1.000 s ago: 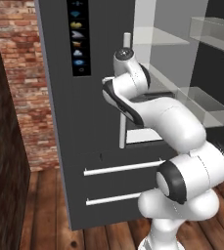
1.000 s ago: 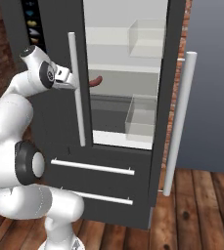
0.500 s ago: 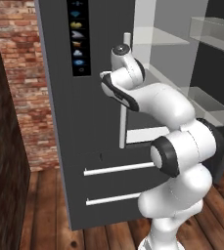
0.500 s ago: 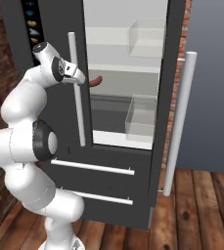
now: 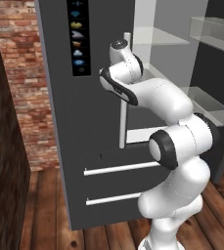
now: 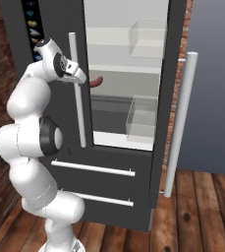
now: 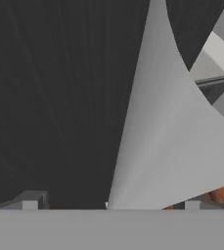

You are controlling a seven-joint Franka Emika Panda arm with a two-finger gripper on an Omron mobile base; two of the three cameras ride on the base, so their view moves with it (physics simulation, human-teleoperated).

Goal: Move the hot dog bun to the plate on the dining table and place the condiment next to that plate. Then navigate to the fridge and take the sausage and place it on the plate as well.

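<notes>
1. Since a second ago, the arm has folded upward, carrying the gripper [image 6: 83,78] close to the fridge [image 6: 60,147] handle [image 6: 77,93].
2. Its jaws stand wide, holding nothing.
3. Beyond, the sausage [image 6: 96,81] lies on a shelf [image 6: 126,81] inside the open fridge.

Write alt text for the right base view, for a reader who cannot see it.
A white robot arm reaches its open tool toward a small red-brown sausage on a shelf inside a dark grey fridge whose right door stands open. Clear bins sit on the pale shelves, two drawers with bar handles lie below, and the floor is wood.
</notes>
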